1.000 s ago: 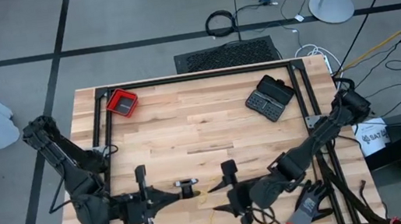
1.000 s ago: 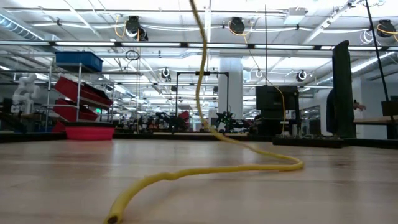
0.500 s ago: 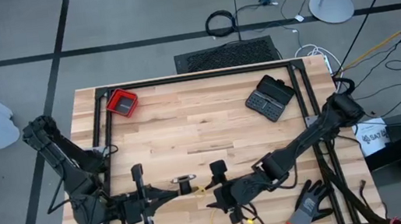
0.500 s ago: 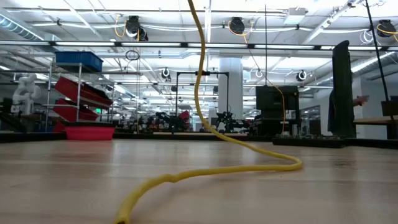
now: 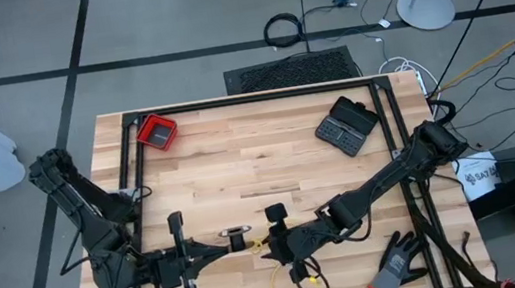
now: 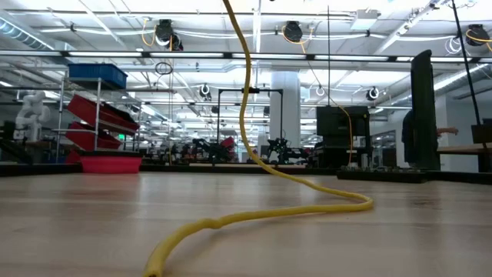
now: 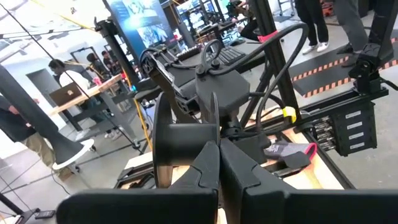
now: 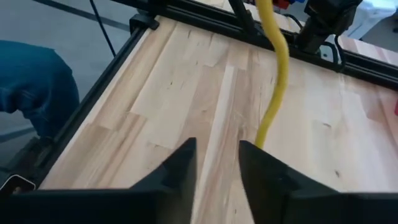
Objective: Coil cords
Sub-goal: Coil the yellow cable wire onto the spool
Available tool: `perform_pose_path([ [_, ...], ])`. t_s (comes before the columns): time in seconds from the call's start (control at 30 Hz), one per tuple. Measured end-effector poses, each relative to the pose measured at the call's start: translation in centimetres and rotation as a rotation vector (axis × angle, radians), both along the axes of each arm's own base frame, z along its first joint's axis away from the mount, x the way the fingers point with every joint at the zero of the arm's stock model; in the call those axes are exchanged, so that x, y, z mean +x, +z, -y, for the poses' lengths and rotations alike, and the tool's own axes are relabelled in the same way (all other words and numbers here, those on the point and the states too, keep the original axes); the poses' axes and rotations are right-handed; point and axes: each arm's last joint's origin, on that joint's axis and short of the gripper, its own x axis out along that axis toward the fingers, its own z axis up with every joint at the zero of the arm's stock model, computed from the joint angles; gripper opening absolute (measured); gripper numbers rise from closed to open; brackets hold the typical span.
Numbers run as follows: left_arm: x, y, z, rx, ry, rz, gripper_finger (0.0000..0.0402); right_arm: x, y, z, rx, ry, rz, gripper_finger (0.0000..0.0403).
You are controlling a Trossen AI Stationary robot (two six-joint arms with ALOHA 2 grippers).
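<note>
A thin yellow cord (image 6: 243, 115) lies in a loose curve on the wooden table, and one stretch of it rises steeply out of the top of the low view. My left gripper (image 5: 249, 240) is shut, near the table's near edge. My right gripper (image 5: 271, 251) faces it from the right, close by. Its fingers (image 8: 186, 165) are open with bare wood between them. In the right wrist view the cord (image 8: 277, 81) runs down to the tip of one finger. I cannot tell whether they touch. My left gripper is shut on a black spool, coming level from the table's left. Its own fingers (image 7: 208, 158) hide the place of contact. Below it the cord hangs slack, and its lower part and free end (image 6: 154, 261) rest on the table.
A red tray (image 5: 157, 132) sits at the far left and a black case (image 5: 346, 126) at the far right. A grey-black glove (image 5: 396, 266) lies at the near right corner. Black frame rails (image 5: 251, 98) border the wooden top.
My right gripper has moved toward the table's left, closing in on my left gripper and the yellow cord.
</note>
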Motion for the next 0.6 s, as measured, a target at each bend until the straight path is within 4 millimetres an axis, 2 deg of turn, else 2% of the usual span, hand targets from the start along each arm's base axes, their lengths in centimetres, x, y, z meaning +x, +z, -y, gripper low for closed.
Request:
perform_pose_path([
  [0.23, 0.00, -0.01, 0.00, 0.000, 0.000, 0.000, 0.0000, -0.13, -0.35, 0.29, -0.020, -0.006, -0.040, 0.0010],
  [0.6, -0.22, -0.18, 0.20, 0.037, -0.011, -0.015, 0.0000, -0.26, -0.43, 0.60, -0.027, -0.019, -0.064, 0.0010],
])
